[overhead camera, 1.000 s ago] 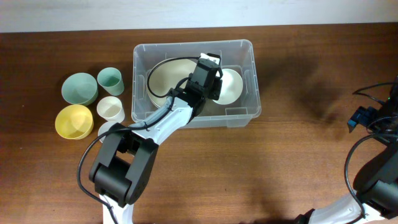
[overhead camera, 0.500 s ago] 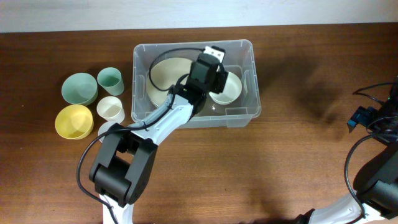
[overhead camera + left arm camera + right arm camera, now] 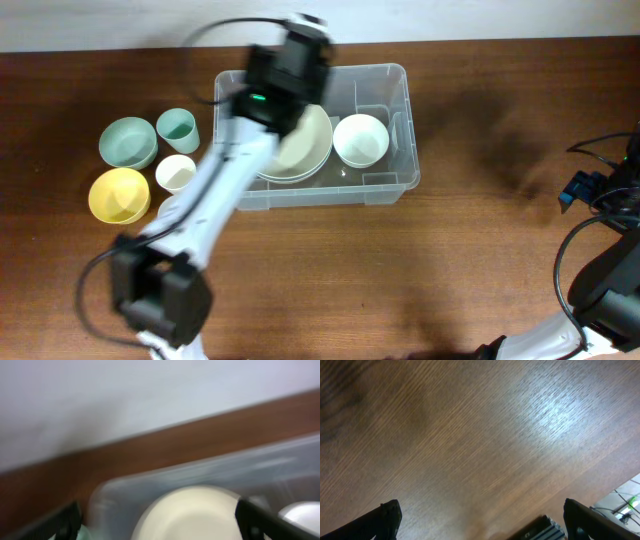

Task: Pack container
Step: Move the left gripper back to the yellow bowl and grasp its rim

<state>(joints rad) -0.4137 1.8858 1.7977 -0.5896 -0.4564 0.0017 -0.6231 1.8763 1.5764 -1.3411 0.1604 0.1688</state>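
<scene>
Clear container (image 3: 380, 90), white bowl (image 3: 360, 140), cream plate (image 3: 305, 150), mint-green bowl (image 3: 127, 141), yellow bowl (image 3: 118, 194), dark brown wood-grain table (image 3: 450, 260).

Overhead looks straight down on table (image 3: 400, 270); L wrist, raised, shares container (image 3: 388, 95) w/ it; R wrist close on table.

The left arm (image 3: 215, 190) reaches from its base at the near edge diagonally away, almost fully stretched, with its upper links and wrist blurred. At its far end, the left gripper (image 3: 298, 38) has two dark fingers (image 3: 67, 522) spread wide in the wrist view's lower corners. The right arm (image 3: 605, 250) stands folded at the far right edge. The right gripper (image 3: 480, 512) is likewise spread wide, only its black fingertips (image 3: 387, 517) showing.
</scene>
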